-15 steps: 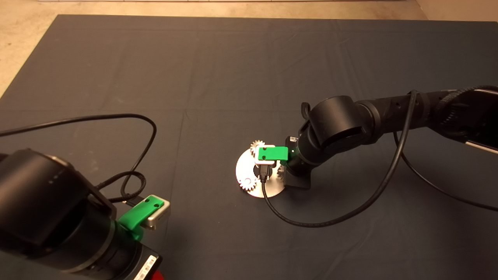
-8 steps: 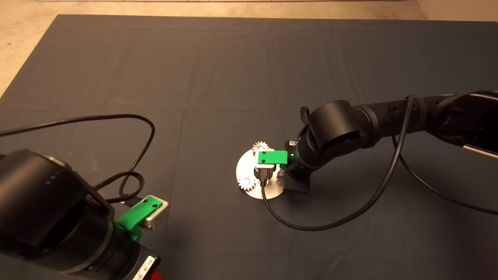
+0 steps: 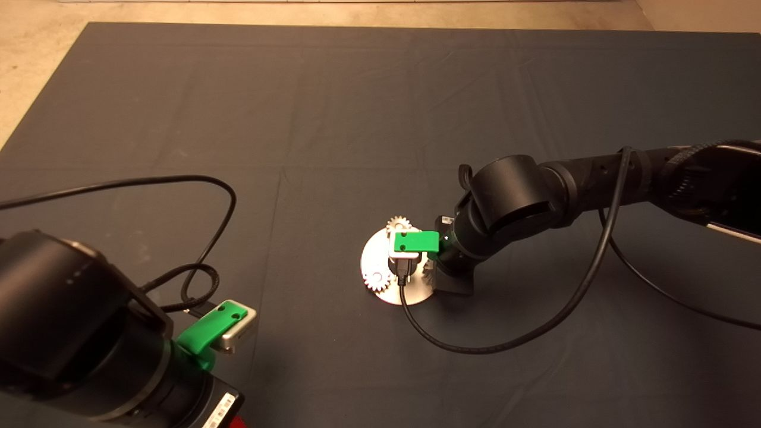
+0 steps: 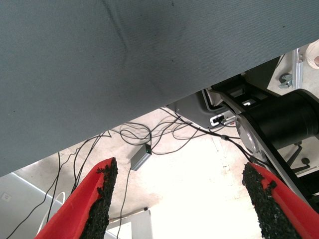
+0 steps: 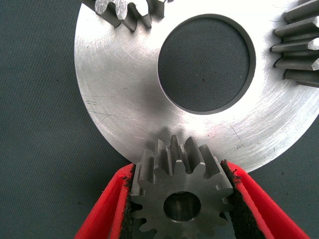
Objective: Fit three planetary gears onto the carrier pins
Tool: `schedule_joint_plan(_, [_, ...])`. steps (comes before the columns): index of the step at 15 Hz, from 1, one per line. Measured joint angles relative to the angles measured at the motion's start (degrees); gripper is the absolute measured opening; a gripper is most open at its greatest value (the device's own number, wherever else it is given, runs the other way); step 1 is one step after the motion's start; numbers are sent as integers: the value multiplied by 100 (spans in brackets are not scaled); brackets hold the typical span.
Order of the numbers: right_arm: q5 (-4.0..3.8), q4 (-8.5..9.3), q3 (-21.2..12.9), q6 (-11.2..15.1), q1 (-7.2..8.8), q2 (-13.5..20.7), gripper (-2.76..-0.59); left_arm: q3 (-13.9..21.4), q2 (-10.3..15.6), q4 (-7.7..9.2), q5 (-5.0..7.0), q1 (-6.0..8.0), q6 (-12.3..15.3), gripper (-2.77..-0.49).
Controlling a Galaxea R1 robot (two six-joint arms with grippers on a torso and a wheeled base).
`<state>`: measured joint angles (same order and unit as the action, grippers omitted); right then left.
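A gear (image 5: 180,195) sits clamped between the right gripper's (image 5: 180,209) red fingers (image 5: 112,209), its bore open and its teeth reaching over the near rim of the plate (image 5: 124,99); the pads press on its flanks from both sides. The right wrist view shows two more gears lying on the plate, one (image 5: 128,11) and another (image 5: 301,45), each cut off by the edge of that view, with the plate's central hole between them. No pin can be made out in any view. From above, the plate (image 3: 373,257) lies near the middle of the mat (image 3: 333,119), with a gear (image 3: 399,226) at its far rim and a gear (image 3: 376,279) at its left rim; the held gear is hidden there under the gripper (image 3: 410,249), whose green body hangs over the plate's right half. The right arm (image 3: 535,190) reaches in from the right, elbow raised, wrist bent down onto the plate, a black cable (image 3: 505,333) looping from it across the mat. The left gripper (image 3: 223,324) waits at the lower left, well apart from the plate; its wrist view shows its fingers (image 4: 102,199) spread wide with nothing between them, above the mat's edge, floor cables and a small grey box (image 4: 141,158). A white label on the left arm is too small to read.
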<state>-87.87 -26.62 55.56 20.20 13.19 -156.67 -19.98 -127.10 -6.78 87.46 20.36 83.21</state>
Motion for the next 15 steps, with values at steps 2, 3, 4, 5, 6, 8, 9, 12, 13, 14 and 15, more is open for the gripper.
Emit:
schedule_joint_plan(2, [0,-2,0,0,0,0,-223,13,12,0,0,0,-1,-150])
schedule_joint_plan(3, [0,-5,0,0,0,0,-218,26,12,2,0,0,-2,-150])
schedule_joint_plan(4, [0,-5,0,0,1,2,-218,27,12,4,0,0,-2,-150])
schedule_joint_plan(5, [0,-5,0,0,1,2,-218,27,12,6,0,0,-2,-150])
schedule_joint_plan(6, [1,-5,0,0,1,4,-214,28,12,6,0,0,-2,-150])
schedule_joint_plan(8, [2,-5,0,0,0,4,-207,28,12,6,0,0,-2,-150])
schedule_joint_plan(9, [2,-5,0,0,1,4,-207,28,12,9,0,0,-2,-150])
schedule_joint_plan(12, [21,9,-167,32,128,173,-191,28,12,11,2,0,-4,-150])
schedule_joint_plan(13, [13,25,-352,134,327,269,-189,30,12,11,0,0,-4,-150])
schedule_joint_plan(14, [13,56,-564,340,677,369,-179,28,11,11,0,0,-4,-150])
schedule_joint_plan(15, [5,87,-746,609,1074,435,-178,30,11,11,0,0,-6,-150])
